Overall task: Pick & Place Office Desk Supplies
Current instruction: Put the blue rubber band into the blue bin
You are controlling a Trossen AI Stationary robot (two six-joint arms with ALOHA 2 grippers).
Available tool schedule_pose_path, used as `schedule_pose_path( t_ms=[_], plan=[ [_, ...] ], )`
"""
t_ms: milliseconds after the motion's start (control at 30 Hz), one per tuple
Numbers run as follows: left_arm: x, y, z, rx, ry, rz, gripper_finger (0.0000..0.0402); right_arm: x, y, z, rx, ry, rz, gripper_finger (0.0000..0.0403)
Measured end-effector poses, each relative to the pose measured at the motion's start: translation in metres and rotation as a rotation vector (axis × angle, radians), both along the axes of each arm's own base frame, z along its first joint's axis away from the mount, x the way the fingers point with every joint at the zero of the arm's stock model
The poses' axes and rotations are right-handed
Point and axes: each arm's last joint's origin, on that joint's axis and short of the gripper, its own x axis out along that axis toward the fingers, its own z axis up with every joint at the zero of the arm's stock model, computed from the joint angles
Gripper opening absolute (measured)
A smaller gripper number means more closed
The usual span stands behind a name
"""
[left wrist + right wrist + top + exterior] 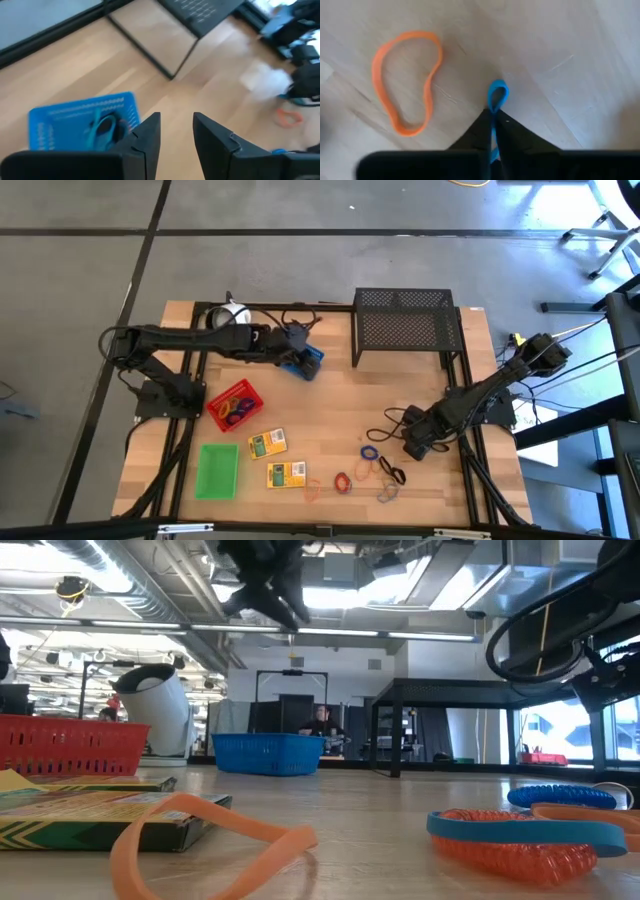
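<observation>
My right gripper (494, 131) points down at the table's right part (410, 448), shut on a thin blue loop (497, 95). An orange loop (407, 82) lies flat beside it. More loops, red (343, 482), black (392, 470) and grey (388, 492), lie on the wood nearby. My left gripper (176, 135) hangs open and empty above the blue tray (82, 125), which holds a blue loop (102, 127). On the table stand the red tray (235, 408) with loops, the green tray (218, 470) and two yellow-green boxes (267, 443). My right gripper pinches the blue loop between its two fingertips, squeezing both strands together. The fingers come from above, pointing down. The loop's rounded free end (497, 91) sticks out beyond the tips, just over the wood; I cannot tell whether it touches the table.
A black wire-mesh rack (405, 325) stands at the far edge, right of the blue tray. A white round object (232, 315) sits at the far left. Bare wood lies between the trays and the loops.
</observation>
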Motion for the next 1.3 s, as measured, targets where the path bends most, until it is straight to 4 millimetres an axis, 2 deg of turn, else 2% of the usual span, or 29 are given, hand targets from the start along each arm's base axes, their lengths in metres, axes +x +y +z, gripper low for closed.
schedule_pose_path(
  t_ms=[233, 400, 500, 667, 867, 1100, 1300],
  plan=[
    [0.006, -0.009, 0.007, 0.012, -0.092, -0.033, 0.0101, -0.001, -0.003, 0.003, -0.008, -0.037, 0.05, 0.0005],
    [0.011, -0.014, 0.012, 0.026, -0.159, -0.058, 0.01, 0.003, -0.018, 0.013, -0.166, -0.184, 0.009, 0.0003],
    [0.013, -0.016, 0.014, 0.056, -0.169, -0.077, 0.0099, 0.006, -0.026, 0.021, -0.18, -0.245, -0.01, 0.0003],
    [0.014, -0.017, 0.012, 0.115, -0.157, -0.029, 0.0106, 0.019, -0.038, 0.036, -0.205, -0.438, -0.034, 0.0003],
    [0.02, -0.03, 0.005, 0.156, -0.104, -0.149, 0.0137, 0.042, -0.048, 0.061, -0.199, -0.752, -0.002, 0.0002],
    [0.03, -0.054, -0.002, 0.087, -0.128, -0.311, 0.0184, 0.065, -0.056, 0.091, -0.217, -1.098, 0.103, 0.0002],
    [0.039, -0.078, -0.014, 0.091, -0.134, -0.369, 0.0197, 0.074, -0.059, 0.111, -0.314, -1.293, 0.202, 0.0002]
  ],
)
